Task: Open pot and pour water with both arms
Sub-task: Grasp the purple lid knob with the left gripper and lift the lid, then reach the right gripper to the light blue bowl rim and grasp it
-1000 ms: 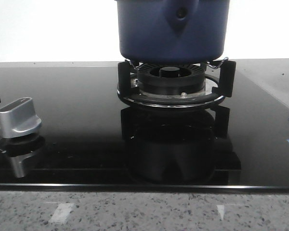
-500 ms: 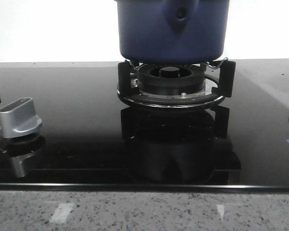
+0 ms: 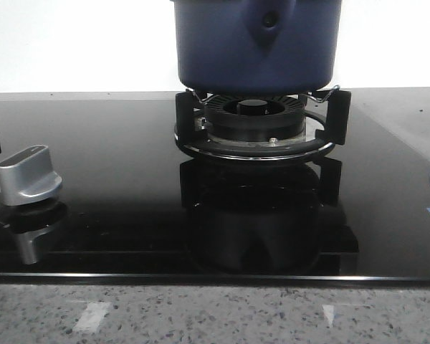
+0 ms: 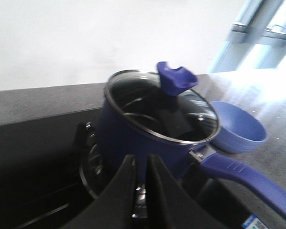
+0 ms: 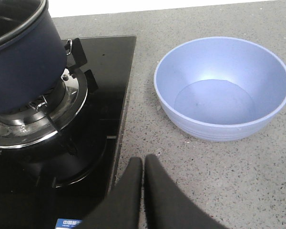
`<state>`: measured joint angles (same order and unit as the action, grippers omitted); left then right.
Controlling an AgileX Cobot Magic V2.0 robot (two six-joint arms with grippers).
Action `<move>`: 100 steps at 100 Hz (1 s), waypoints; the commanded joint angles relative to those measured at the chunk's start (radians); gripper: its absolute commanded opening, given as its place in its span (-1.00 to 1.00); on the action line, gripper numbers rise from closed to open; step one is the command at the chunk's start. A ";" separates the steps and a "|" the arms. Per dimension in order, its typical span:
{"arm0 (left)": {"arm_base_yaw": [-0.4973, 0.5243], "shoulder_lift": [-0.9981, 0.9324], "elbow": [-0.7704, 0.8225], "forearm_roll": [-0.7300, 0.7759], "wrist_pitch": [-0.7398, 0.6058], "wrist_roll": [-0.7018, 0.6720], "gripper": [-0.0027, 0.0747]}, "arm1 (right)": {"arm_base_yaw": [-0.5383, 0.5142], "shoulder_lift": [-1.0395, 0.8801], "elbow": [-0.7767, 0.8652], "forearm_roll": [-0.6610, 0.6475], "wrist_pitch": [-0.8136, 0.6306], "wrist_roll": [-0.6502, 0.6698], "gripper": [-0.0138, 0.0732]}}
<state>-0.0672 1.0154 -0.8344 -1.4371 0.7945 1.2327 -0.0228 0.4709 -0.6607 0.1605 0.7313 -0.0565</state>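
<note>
in the front view, a speckled stone counter edge (image 3: 215,315) runs along the bottom of the frame, and behind it lies the glossy black cooktop (image 3: 115,186). a silver control knob (image 3: 27,174) stands at the left edge. further back, at centre, the black burner ring (image 3: 255,129) with its prongs carries the pot (image 3: 256,44), dark navy blue, at the top of the frame with its upper part cut off.

in the left wrist view, the left gripper (image 4: 142,164) sits at the bottom centre, its two dark fingers nearly together with only a thin gap, holding nothing. beyond it the pot rests on the burner with a glass lid (image 4: 162,112) on, a blue knob (image 4: 175,79) on the lid and a blue handle (image 4: 250,181) reaching toward the lower right. a light blue bowl (image 4: 238,131) stands behind, at the right.

in the right wrist view, the right gripper (image 5: 143,164) at the bottom centre has its fingers pressed together over the counter, empty. the bowl is at the upper right, the pot at the upper left.
</note>
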 commanded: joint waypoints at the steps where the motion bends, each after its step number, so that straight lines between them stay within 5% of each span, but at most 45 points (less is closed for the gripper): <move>1: 0.000 0.056 -0.080 -0.094 0.100 0.049 -0.57 | -0.003 0.014 -0.035 -0.007 -0.076 -0.010 -0.42; 11: -0.023 0.122 -0.132 -0.106 0.151 0.049 -0.17 | -0.003 0.014 -0.035 -0.007 -0.086 -0.010 0.09; 20: -0.068 0.176 -0.184 -0.109 0.154 0.089 0.04 | -0.003 0.014 -0.035 -0.007 -0.088 -0.010 0.33; 49: -0.293 0.367 -0.359 -0.085 -0.002 0.296 0.06 | -0.003 0.014 -0.035 -0.007 -0.072 -0.010 0.34; 69: -0.302 0.470 -0.459 -0.085 -0.019 0.335 0.53 | -0.003 0.014 -0.035 -0.007 -0.003 -0.010 0.34; 100: -0.308 0.579 -0.561 -0.117 0.014 0.335 0.54 | -0.003 0.014 -0.035 -0.007 0.003 -0.010 0.34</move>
<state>-0.3589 1.6059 -1.3409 -1.4712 0.7760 1.5660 -0.0228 0.4726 -0.6607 0.1580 0.7974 -0.0565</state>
